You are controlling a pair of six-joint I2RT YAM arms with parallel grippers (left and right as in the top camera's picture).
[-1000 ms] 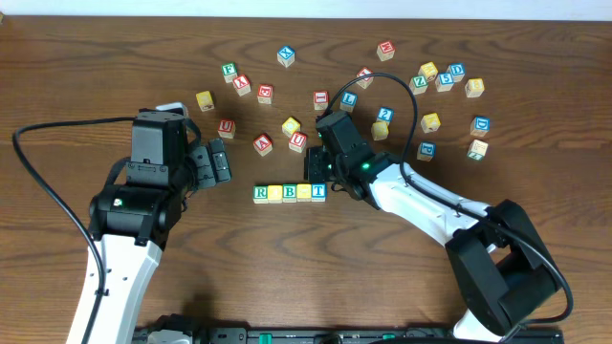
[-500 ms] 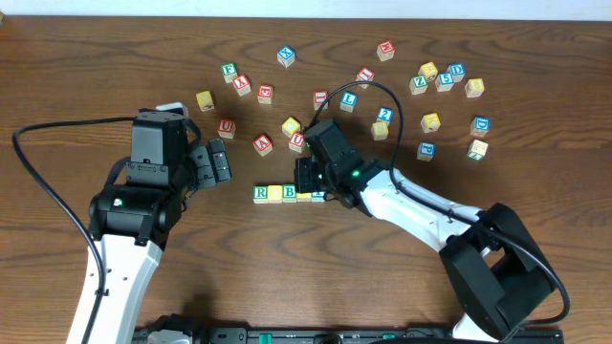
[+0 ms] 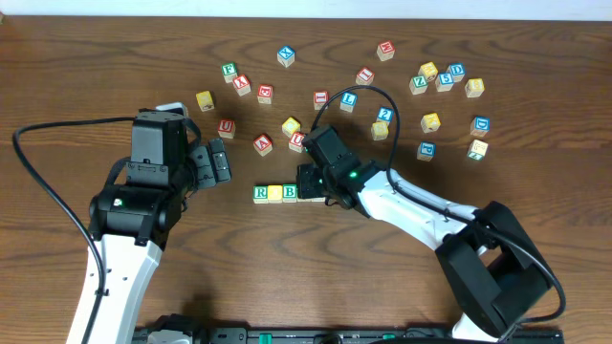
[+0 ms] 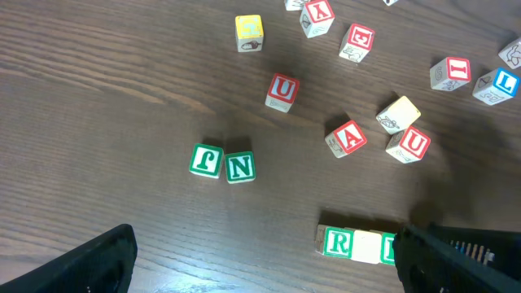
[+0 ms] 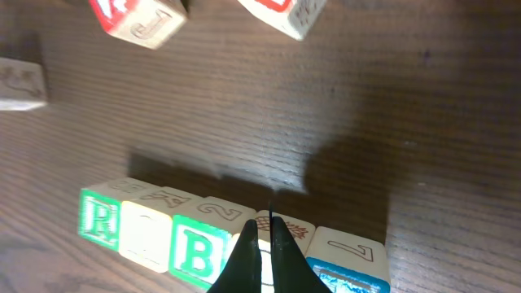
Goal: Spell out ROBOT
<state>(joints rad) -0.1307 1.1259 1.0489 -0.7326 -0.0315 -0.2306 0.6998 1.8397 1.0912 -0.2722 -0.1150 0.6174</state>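
Fingers point(image 5: 249, 259) of the right gripper point(image 5: 263, 244), pinched shut and empty, sit at the yellow cube point(image 5: 286, 229) beside the B cube point(image 5: 195, 248); a skewed push could scatter the letter row point(image 3: 274, 193). Left gripper point(image 3: 218, 161) gapes open.

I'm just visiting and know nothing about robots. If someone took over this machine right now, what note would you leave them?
Left hand: open, empty, off to the left of the row.
Right hand: shut, holding nothing, tips at the fourth cube.
Row: R cube, yellow cube, B cube, fourth cube, T cube, side by side.
Done: five cubes lined up.
Left: confirm the second and fourth cubes read O (not legible here), then probably withdraw the right hand.
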